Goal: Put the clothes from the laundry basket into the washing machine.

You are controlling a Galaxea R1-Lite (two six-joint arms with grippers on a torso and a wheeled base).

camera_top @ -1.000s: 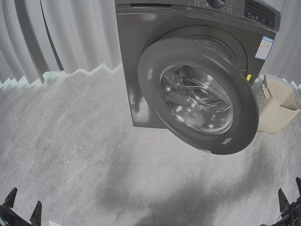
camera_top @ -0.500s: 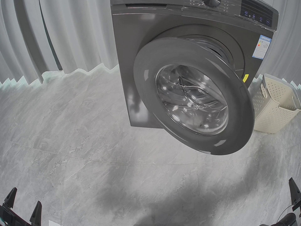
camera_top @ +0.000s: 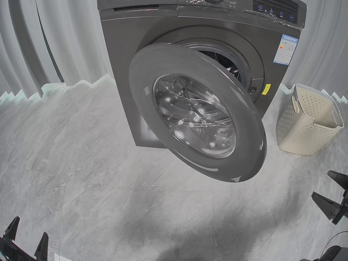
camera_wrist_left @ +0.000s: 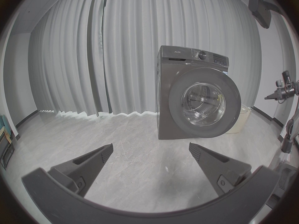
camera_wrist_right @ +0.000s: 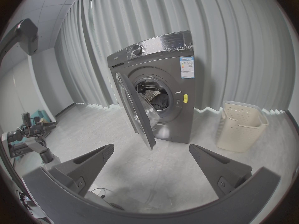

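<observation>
The grey washing machine (camera_top: 181,26) stands ahead with its round door (camera_top: 195,113) swung wide open toward me. In the right wrist view a dark garment (camera_wrist_right: 159,100) lies inside the drum. The cream laundry basket (camera_top: 308,127) stands on the floor to the right of the machine, and its visible inner wall (camera_wrist_right: 246,114) is bare. My left gripper (camera_top: 30,226) is low at the near left, open and holding nothing. My right gripper (camera_top: 320,183) is at the near right, raised above the floor, open and holding nothing (camera_wrist_right: 151,145). Both are well short of the machine.
Grey curtains (camera_top: 65,33) hang behind the machine and the basket. Marble-patterned floor (camera_top: 90,164) spreads wide in front and to the left. The open door juts out over the floor between me and the drum opening.
The head camera has turned, so machine and basket sit further left in the picture and the drum opening shows more. My right gripper has risen and come further into view. The left gripper is unchanged.
</observation>
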